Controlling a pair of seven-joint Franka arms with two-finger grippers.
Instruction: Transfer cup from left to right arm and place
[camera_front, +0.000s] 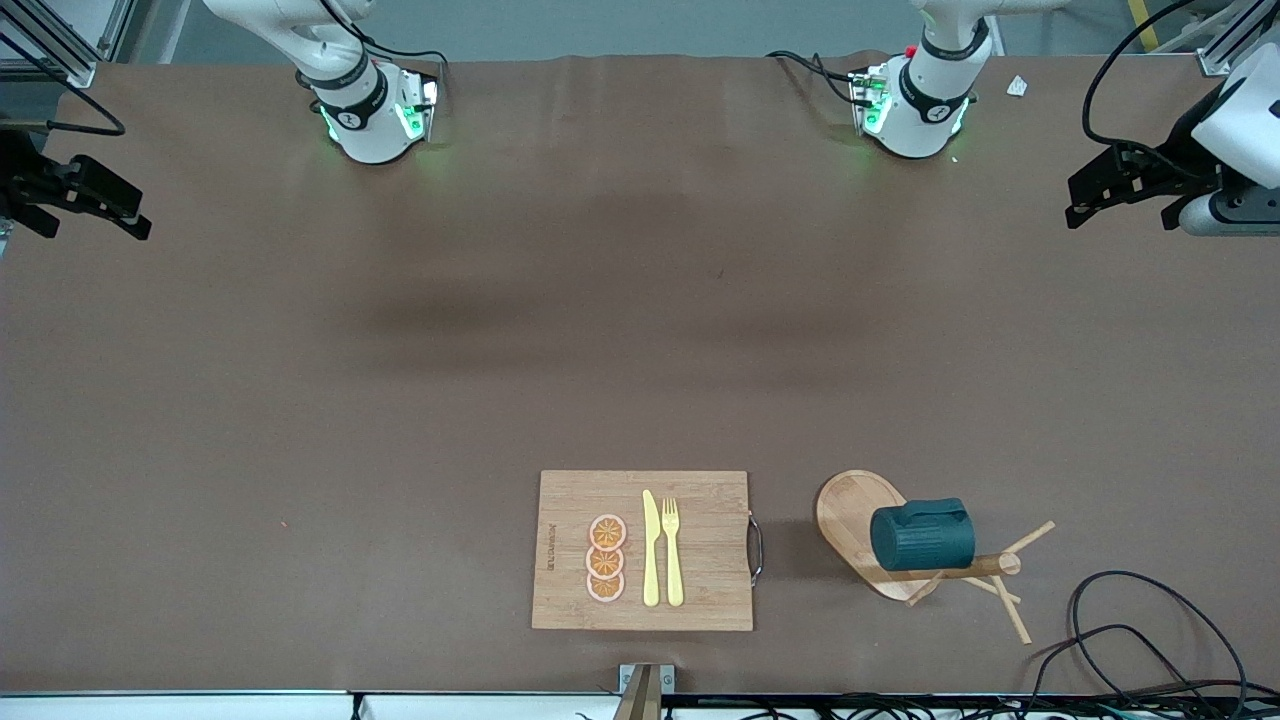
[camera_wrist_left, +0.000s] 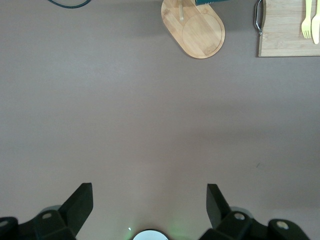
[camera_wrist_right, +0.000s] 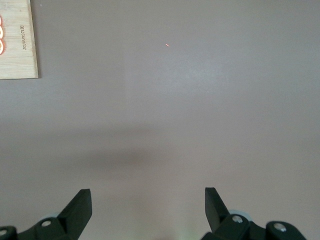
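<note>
Nearest your front camera lies the board (camera_front: 642, 550), carrying three orange slices (camera_front: 606, 558), a yellow knife (camera_front: 651, 548) and a yellow fork (camera_front: 672, 550). Beside it, toward the left arm's end of the table, you have the stand (camera_front: 858, 530), and the cup (camera_front: 921, 535) hangs on its side on one of the stand's pegs, over the oval base. Loose black cable (camera_front: 1140, 630) coils on the table close by.

Only the front view gives you the whole cup. The left wrist view cuts it down to a teal sliver (camera_wrist_left: 210, 2) at the frame edge, though it shows the stand's base (camera_wrist_left: 197, 31) plainly, plus a corner of the board (camera_wrist_left: 287, 30) with the fork's tines. The right wrist view catches only another corner of the board (camera_wrist_right: 17, 45).

Your left gripper (camera_front: 1100, 192) hangs in the air at the left arm's end of the table, well away from the cup; its wrist view shows the fingers (camera_wrist_left: 77, 202) spread wide with nothing between them. Your right gripper (camera_front: 105, 205) hangs at the right arm's end, fingers (camera_wrist_right: 80, 205) equally wide apart and holding nothing. The front view crops both arms at the frame's edges.
</note>
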